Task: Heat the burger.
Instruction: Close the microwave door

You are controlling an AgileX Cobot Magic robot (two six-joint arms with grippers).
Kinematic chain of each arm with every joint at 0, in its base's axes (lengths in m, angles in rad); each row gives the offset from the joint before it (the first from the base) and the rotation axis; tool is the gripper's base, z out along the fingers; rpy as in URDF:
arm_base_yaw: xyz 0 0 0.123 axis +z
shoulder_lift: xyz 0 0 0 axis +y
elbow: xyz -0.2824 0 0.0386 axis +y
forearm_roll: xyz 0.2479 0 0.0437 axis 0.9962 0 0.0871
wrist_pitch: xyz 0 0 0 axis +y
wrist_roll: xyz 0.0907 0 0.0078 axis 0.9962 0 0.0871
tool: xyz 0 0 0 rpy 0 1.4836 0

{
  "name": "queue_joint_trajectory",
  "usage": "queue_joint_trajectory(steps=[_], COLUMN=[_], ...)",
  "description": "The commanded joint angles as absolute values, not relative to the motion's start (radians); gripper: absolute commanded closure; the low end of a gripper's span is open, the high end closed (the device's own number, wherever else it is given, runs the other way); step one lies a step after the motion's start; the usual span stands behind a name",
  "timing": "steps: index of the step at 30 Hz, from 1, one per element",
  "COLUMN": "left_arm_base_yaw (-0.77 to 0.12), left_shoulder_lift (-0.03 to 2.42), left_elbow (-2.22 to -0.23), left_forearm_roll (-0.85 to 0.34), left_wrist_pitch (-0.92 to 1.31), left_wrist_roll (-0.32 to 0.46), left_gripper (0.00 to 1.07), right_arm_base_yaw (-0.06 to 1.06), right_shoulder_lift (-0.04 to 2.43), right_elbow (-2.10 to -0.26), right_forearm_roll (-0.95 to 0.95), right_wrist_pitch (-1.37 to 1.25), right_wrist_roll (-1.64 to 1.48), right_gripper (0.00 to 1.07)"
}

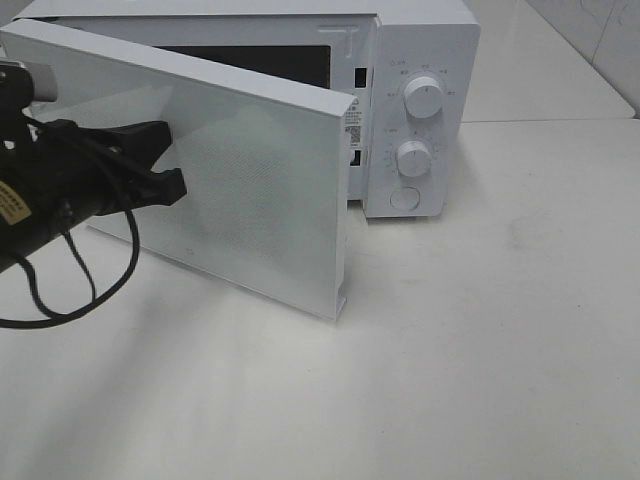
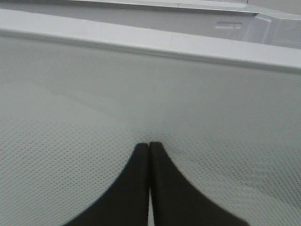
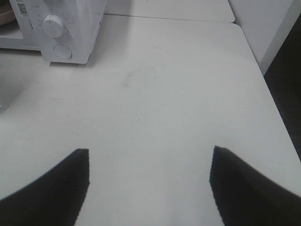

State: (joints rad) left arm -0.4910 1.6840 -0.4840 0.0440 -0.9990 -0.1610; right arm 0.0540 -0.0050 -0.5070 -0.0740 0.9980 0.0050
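The burger is out of view. A white microwave (image 1: 425,50) stands at the back of the table with its door (image 1: 260,190) swung partly open towards the front. My left gripper (image 1: 175,175) is shut and empty, its tips against the outer face of the door. In the left wrist view the gripper (image 2: 149,146) shows both fingers pressed together on the dotted door panel (image 2: 141,94). My right gripper (image 3: 150,150) is open and empty above the bare table, and is outside the exterior view. A brownish sliver (image 3: 3,16) shows inside the oven opening; I cannot tell what it is.
The microwave's control panel has two round knobs (image 1: 424,96) (image 1: 412,157) and a round button (image 1: 404,197). It also shows in the right wrist view (image 3: 70,28). A black cable (image 1: 60,290) hangs from the left arm. The white table (image 1: 480,350) ends at the right (image 3: 263,80).
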Motion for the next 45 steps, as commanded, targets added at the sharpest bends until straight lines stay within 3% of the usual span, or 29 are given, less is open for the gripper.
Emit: queue_joint_trajectory(steps=[1, 4, 9, 16, 25, 36, 38, 45], left_arm_base_yaw=[-0.559, -0.574, -0.653, -0.687, -0.687, -0.687, -0.687, -0.669], left_shoulder_lift=[1.725, 1.735, 1.803, 1.844, 1.896, 1.958, 1.975, 2.009], left_elbow=[-0.537, -0.55, -0.641, -0.736, -0.863, -0.982, -1.021, -1.1], left_forearm_roll=[-0.067, -0.091, -0.235, -0.303, -0.324, -0.405, -0.438, -0.441], left_wrist_pitch=[-1.005, -1.004, -1.003, -0.96, -0.894, -0.861, -0.84, -0.795], left_wrist_roll=[-0.111, -0.102, -0.056, 0.006, 0.008, 0.06, 0.098, 0.133], left_gripper=[1.07, 1.07, 1.07, 1.07, 1.07, 1.07, 1.07, 1.07], right_arm_base_yaw=[0.047, 0.047, 0.047, 0.047, 0.047, 0.047, 0.047, 0.047], right_shoulder_lift=[-0.035, -0.035, -0.035, -0.035, -0.035, -0.035, -0.035, -0.035], right_elbow=[-0.501, -0.501, -0.501, -0.501, -0.501, -0.501, -0.501, -0.501], right_forearm_roll=[-0.077, -0.077, -0.077, -0.077, -0.077, -0.077, -0.077, -0.077], right_wrist_pitch=[0.989, 0.989, 0.989, 0.989, 0.989, 0.989, 0.989, 0.989], right_wrist_roll=[0.011, 0.011, 0.011, 0.011, 0.011, 0.012, 0.012, 0.012], right_gripper=[0.37, 0.37, 0.37, 0.37, 0.37, 0.37, 0.37, 0.37])
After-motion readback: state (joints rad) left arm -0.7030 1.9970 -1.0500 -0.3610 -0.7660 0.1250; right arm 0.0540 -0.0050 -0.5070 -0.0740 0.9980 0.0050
